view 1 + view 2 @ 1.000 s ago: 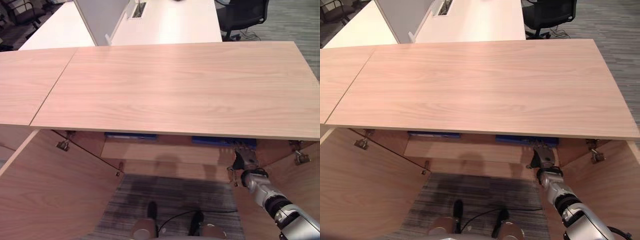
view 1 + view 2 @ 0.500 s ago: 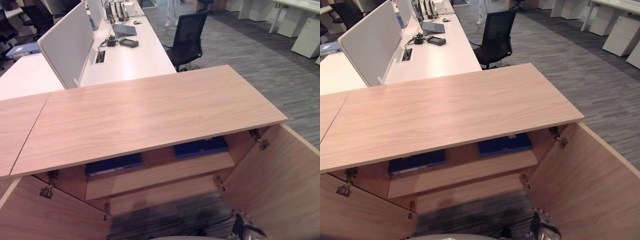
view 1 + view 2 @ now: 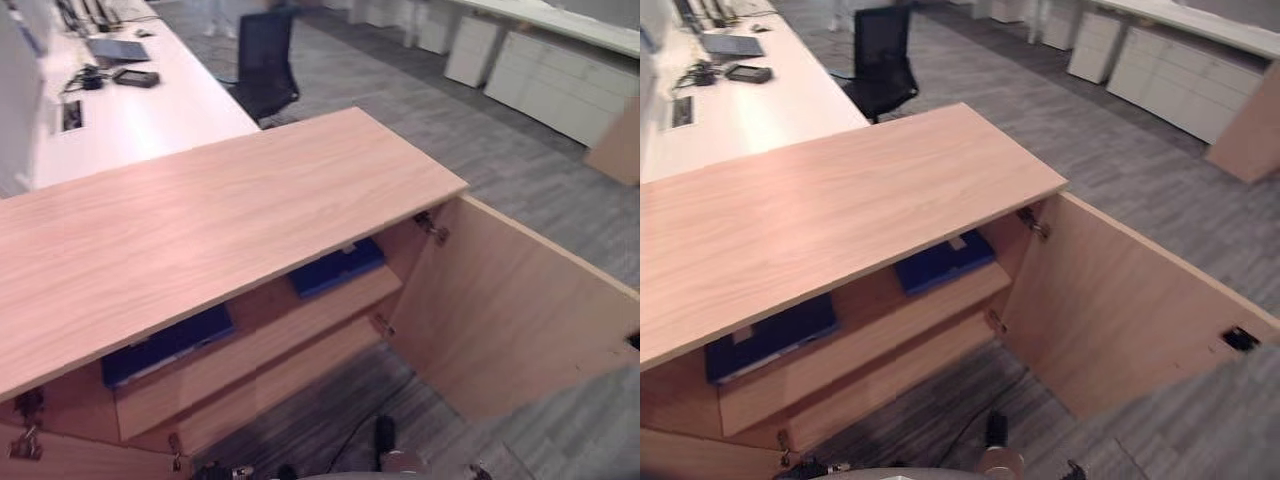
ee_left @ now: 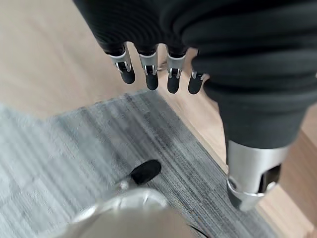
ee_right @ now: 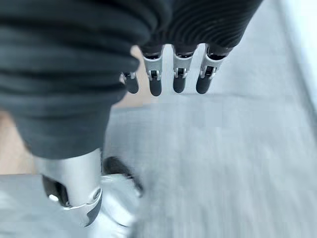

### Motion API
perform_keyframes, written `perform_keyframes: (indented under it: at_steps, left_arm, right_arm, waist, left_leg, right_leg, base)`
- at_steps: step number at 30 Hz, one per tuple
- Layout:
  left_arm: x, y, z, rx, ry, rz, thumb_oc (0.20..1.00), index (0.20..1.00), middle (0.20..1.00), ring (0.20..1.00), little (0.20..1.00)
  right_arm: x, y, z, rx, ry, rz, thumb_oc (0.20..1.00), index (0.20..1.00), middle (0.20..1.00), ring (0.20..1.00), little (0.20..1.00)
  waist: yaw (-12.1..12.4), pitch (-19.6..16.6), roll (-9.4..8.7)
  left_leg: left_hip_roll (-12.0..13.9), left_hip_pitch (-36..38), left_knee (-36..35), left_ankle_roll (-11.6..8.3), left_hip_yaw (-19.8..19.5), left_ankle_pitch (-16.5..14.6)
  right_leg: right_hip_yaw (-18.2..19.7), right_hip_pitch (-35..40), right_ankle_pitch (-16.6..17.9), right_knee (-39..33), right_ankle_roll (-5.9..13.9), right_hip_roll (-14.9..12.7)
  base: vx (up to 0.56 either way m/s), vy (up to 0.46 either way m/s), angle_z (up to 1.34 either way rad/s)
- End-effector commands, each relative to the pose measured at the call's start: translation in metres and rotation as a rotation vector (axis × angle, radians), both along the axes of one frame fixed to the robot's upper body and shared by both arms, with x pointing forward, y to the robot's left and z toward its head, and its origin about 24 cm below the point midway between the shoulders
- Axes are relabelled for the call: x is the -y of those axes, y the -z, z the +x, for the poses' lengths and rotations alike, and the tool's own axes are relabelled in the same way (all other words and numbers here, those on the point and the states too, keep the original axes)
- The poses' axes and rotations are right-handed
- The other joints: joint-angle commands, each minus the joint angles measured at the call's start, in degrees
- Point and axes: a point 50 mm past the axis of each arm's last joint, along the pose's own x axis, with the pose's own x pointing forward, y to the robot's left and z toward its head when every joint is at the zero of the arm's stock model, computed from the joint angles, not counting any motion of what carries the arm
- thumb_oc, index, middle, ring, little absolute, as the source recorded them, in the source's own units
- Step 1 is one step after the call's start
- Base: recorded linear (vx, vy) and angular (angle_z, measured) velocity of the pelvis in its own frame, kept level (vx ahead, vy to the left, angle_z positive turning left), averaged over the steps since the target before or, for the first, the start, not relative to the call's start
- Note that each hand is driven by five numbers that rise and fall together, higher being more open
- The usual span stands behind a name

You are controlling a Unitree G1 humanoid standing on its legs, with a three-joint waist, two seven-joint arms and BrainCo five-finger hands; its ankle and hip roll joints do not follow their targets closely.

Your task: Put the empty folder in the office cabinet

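You had the low light-wood office cabinet standing open before you, its right door swung wide over the grey striped carpet. On the wooden shelf under the cabinet's top lay two flat dark-blue folders, one toward the left and one toward the right, well apart from each other. Your left hand hung over the carpet beside a wood panel, fingers straight and relaxed, holding nothing. Your right hand hung over the carpet likewise, fingers straight, empty. Beyond the cabinet stood a long white worktop and a black office chair.
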Motion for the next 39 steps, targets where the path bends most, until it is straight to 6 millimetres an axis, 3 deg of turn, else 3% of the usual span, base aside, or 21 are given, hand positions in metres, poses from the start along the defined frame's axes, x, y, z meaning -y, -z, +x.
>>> perform_keyframes:
  at_steps: [1, 3, 6, 8, 9, 12, 17, 20, 21, 24, 25, 31, 33, 36, 39]
  left_arm:
    - [-0.001, 0.001, -0.003, -0.045, 0.014, 0.009, 1.0, 1.0, 1.0, 1.0, 1.0]
    - [0.002, 0.002, -0.007, -0.061, 0.022, -0.005, 1.0, 1.0, 1.0, 1.0, 1.0]
    - [0.002, 0.003, -0.012, -0.085, 0.04, -0.008, 1.0, 1.0, 1.0, 1.0, 1.0]
    - [0.002, 0.003, -0.013, -0.095, 0.045, -0.011, 1.0, 1.0, 1.0, 1.0, 1.0]
    - [0.001, 0.004, -0.019, -0.122, 0.043, -0.016, 1.0, 1.0, 1.0, 1.0, 1.0]
    - [0.001, 0.004, -0.021, -0.133, 0.042, -0.021, 1.0, 1.0, 1.0, 1.0, 1.0]
    - [0.003, 0.005, -0.027, -0.145, 0.005, -0.046, 1.0, 1.0, 1.0, 1.0, 1.0]
    - [0.004, 0.005, -0.025, -0.138, 0.004, -0.049, 1.0, 1.0, 1.0, 1.0, 1.0]
    - [0.003, 0.005, -0.025, -0.138, 0.001, -0.042, 1.0, 1.0, 1.0, 1.0, 1.0]
    - [0.002, 0.005, -0.026, -0.14, -0.004, -0.039, 1.0, 1.0, 1.0, 1.0, 1.0]
    - [0.0, 0.004, -0.029, -0.145, -0.019, -0.034, 1.0, 1.0, 1.0, 1.0, 1.0]
    - [-0.01, 0.002, -0.035, -0.137, -0.097, -0.026, 1.0, 1.0, 1.0, 1.0, 1.0]
    - [-0.012, 0.002, -0.032, -0.112, -0.133, -0.025, 1.0, 1.0, 1.0, 1.0, 1.0]
    - [-0.016, 0.001, -0.039, -0.123, -0.191, -0.014, 1.0, 1.0, 1.0, 1.0, 1.0]
    - [-0.026, -0.002, -0.053, -0.173, -0.209, 0.012, 1.0, 1.0, 1.0, 1.0, 1.0]
  right_arm:
    - [0.009, -0.003, 0.005, 0.028, 0.074, -0.009, 1.0, 1.0, 1.0, 1.0, 1.0]
    - [0.018, -0.004, -0.014, 0.011, 0.232, -0.017, 1.0, 1.0, 1.0, 1.0, 1.0]
    - [0.024, -0.006, -0.023, 0.02, 0.347, -0.016, 1.0, 1.0, 1.0, 1.0, 1.0]
    - [0.025, -0.006, -0.026, 0.033, 0.427, -0.006, 1.0, 1.0, 1.0, 1.0, 1.0]
    - [0.032, -0.008, -0.029, 0.074, 0.583, -0.002, 1.0, 1.0, 1.0, 1.0, 1.0]
    - [0.036, -0.01, -0.026, 0.095, 0.629, 0.011, 1.0, 1.0, 1.0, 1.0, 1.0]
    - [0.04, -0.012, -0.009, 0.205, 0.687, 0.037, 1.0, 1.0, 1.0, 1.0, 1.0]
    - [0.046, -0.015, -0.003, 0.238, 0.675, 0.021, 1.0, 1.0, 1.0, 1.0, 1.0]
    - [0.059, -0.022, 0.007, 0.3, 0.696, -0.015, 1.0, 1.0, 1.0, 1.0, 1.0]
    - [0.067, -0.028, 0.019, 0.375, 0.701, -0.027, 1.0, 1.0, 1.0, 1.0, 1.0]
    - [0.081, -0.038, 0.029, 0.457, 0.695, -0.056, 1.0, 1.0, 1.0, 1.0, 1.0]
    - [0.116, -0.076, 0.067, 0.659, 0.576, -0.149, 1.0, 1.0, 1.0, 1.0, 1.0]
    - [0.126, -0.099, 0.099, 0.764, 0.485, -0.18, 1.0, 1.0, 1.0, 1.0, 1.0]
    - [0.124, -0.127, 0.142, 0.899, 0.355, -0.172, 1.0, 1.0, 1.0, 1.0, 1.0]
    - [0.116, -0.146, 0.163, 0.981, 0.238, -0.168, 1.0, 1.0, 1.0, 1.0, 1.0]
  waist:
    - [-0.4, -1.31, 0.87]
    - [-1.0, -3.07, 0.48]
    - [-1.76, -4.33, -0.11]
    - [-1.91, -4.88, -0.48]
    - [-1.98, -5.19, -0.9]
    - [-1.71, -5.56, -1.01]
    - [-2.77, -6.23, -1.39]
    - [-3.25, -6.4, -1.33]
    - [-3.45, -6.48, -1.32]
    - [-3.92, -6.57, -1.29]
    - [-4.45, -6.58, -1.18]
    - [-4.84, -5.64, -0.82]
    - [-2.9, -3.54, -1.21]
    - [-1.08, -2.83, -1.8]
    - [-1.16, -3.74, -1.75]
  left_leg:
    - [-3.47, -1.49, 0.71, 0.61, -8.23, -5.23]
    - [-3.24, -1.76, 0.71, 0.49, -7.58, -5.22]
    - [-3.06, -1.63, 0.71, 0.17, -6.8, -5.23]
    - [-3.01, -1.73, 0.71, -0.04, -6.34, -5.29]
    - [-2.52, -1.06, 0.75, -0.45, -5.23, -5.22]
    - [-1.35, -0.49, 0.75, -1.21, -4.09, -5.12]
    - [3.11, 0.41, 1.07, -4.02, -3.55, -3.43]
    - [4.54, 0.5, 1.22, -4.79, -3.37, -2.84]
    - [6.06, 0.45, 1.5, -5.64, -3.34, -2.09]
    - [7.61, 0.31, 1.76, -6.41, -3.19, -1.33]
    - [9.12, 0.34, 1.97, -7.13, -3.21, -0.5]
    - [11.54, -0.13, 4.5, -7.77, -3.95, 0.19]
    - [8.82, -3.34, 10.01, -6.4, -13.23, -1.28]
    - [1.53, -5.9, 12.5, -4.68, -22.6, -5.34]
    - [0.76, -4.91, 9.59, -4.23, -21.88, -5.39]
  right_leg:
    - [3.75, 2.78, 2.16, -3.29, -0.27, -1.92]
    - [6.64, 4.63, 3.61, -3.31, 0.74, -3.51]
    - [8.89, 5.68, 4.81, -4.51, 1.86, -3.88]
    - [9.03, 6.38, 4.42, -5.8, 2.14, -3.82]
    - [8.51, 7.24, 4.13, -7.76, 2.87, -3.52]
    - [8.08, 8.17, 2.83, -10.51, 2.76, -2.34]
    - [9.41, 9.94, -0.11, -13.61, 0.41, 2.69]
    - [9.97, 10.11, -1.05, -13.92, -0.33, 4.24]
    - [10.3, 10.4, -1.97, -13.94, -1.09, 5.76]
    - [10.57, 10.57, -2.99, -13.65, -1.82, 7.17]
    - [10.8, 10.42, -4.28, -12.52, -2.61, 8.42]
    - [11.56, 10.03, -6.37, -9.83, -4.6, 10.56]
    - [12.97, 9.43, -6.67, -9.14, -5.47, 11.15]
    - [15.21, 8.67, -6.31, -9.05, -5.67, 11.81]
    - [15.6, 9.38, -5.95, -10.11, -6.0, 12.99]
  base:
    - [0.0, -0.082, -0.21]
    - [0.03, -0.13, -0.11]
    - [0.04, -0.131, -0.24]
    - [0.04, -0.171, -0.34]
    - [0.03, -0.215, -0.28]
    - [0.04, -0.226, -0.32]
    - [0.02, -0.291, -0.19]
    - [0.01, -0.202, -0.09]
    - [0.01, -0.347, -0.1]
    - [0.01, -0.265, -0.08]
    - [0.0, -0.245, -0.1]
    - [-0.02, -0.199, -0.05]
    - [-0.11, -0.178, -0.17]
    - [-0.05, -0.076, -0.8]
    - [0.04, -0.036, -0.5]
